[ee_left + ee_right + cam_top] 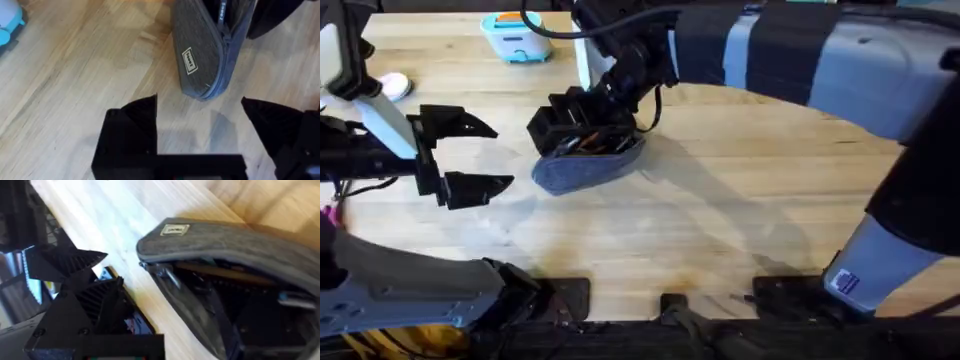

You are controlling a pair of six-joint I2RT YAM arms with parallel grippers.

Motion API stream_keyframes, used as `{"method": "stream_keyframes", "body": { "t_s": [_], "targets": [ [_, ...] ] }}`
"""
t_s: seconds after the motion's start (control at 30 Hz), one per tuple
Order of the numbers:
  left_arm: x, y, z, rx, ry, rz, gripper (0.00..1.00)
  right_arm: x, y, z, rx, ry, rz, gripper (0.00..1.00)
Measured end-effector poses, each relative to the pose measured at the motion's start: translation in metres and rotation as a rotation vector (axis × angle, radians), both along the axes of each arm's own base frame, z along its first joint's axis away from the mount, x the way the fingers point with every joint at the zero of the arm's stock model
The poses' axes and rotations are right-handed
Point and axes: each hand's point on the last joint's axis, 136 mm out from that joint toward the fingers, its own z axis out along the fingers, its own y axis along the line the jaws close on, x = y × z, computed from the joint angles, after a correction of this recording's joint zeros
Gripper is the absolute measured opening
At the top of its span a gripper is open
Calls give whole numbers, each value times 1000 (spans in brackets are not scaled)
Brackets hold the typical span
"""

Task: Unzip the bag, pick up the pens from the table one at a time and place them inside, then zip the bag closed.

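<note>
Your blue-grey fabric pencil pouch lies on the light wooden plank table, zipper open. The right tool sits on top of it, hiding much of the opening — its fingers stand open. Thin pens, orange and dark, are partly visible inside. The left tool hovers beside the pouch, fingers apart, holding nothing.

Even, bright light falls on the table; the right arm, close under the overhead camera, blurs large, soft shadows pooling beside the bag.
</note>
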Motion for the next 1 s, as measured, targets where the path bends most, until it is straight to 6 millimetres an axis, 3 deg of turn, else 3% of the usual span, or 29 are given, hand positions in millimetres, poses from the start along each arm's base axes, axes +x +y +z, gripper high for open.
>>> {"method": "stream_keyframes", "body": {
  "t_s": [0.23, 0.57, 1.0],
  "targets": [
    [0, 0, 0, 0, 0, 0, 993, -4, 18, 0, 96, 50, 40, 997],
    [0, 0, 0, 0, 0, 0, 993, -21, 33, 26, 249, 126, 134, 997],
    [0, 0, 0, 0, 0, 0, 993, -24, 37, 34, 294, 133, 161, 996]
  ]
}}
